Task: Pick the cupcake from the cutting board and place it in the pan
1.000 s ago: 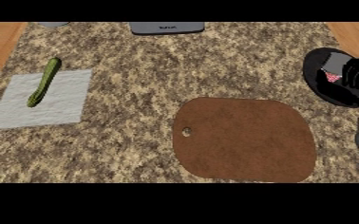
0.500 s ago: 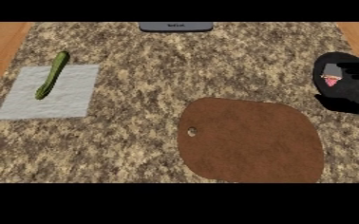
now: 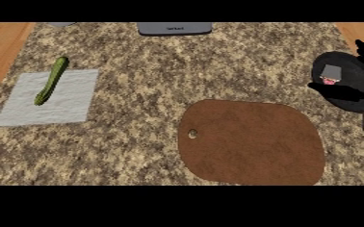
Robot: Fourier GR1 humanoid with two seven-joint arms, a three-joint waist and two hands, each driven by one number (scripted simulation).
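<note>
The cupcake (image 3: 331, 74), with a grey wrapper and pink top, lies tilted inside the black pan (image 3: 341, 60) at the right edge of the head view. My right hand (image 3: 318, 84) is black against the black pan, right beside the cupcake, and its outline is hard to separate from the pan. The brown cutting board (image 3: 249, 142) lies at the lower middle with nothing on it. My left hand does not show.
A green cucumber (image 3: 50, 80) lies on a grey cloth (image 3: 68, 103) at the left. A grey device (image 3: 175, 28) sits at the counter's far edge. The speckled counter (image 3: 177, 72) ends in wooden strips (image 3: 13, 41) at both sides.
The whole scene has slid a little in the view as the head turned. The cupcake has stayed in the pan, and the board and cucumber have kept their places on the counter.
</note>
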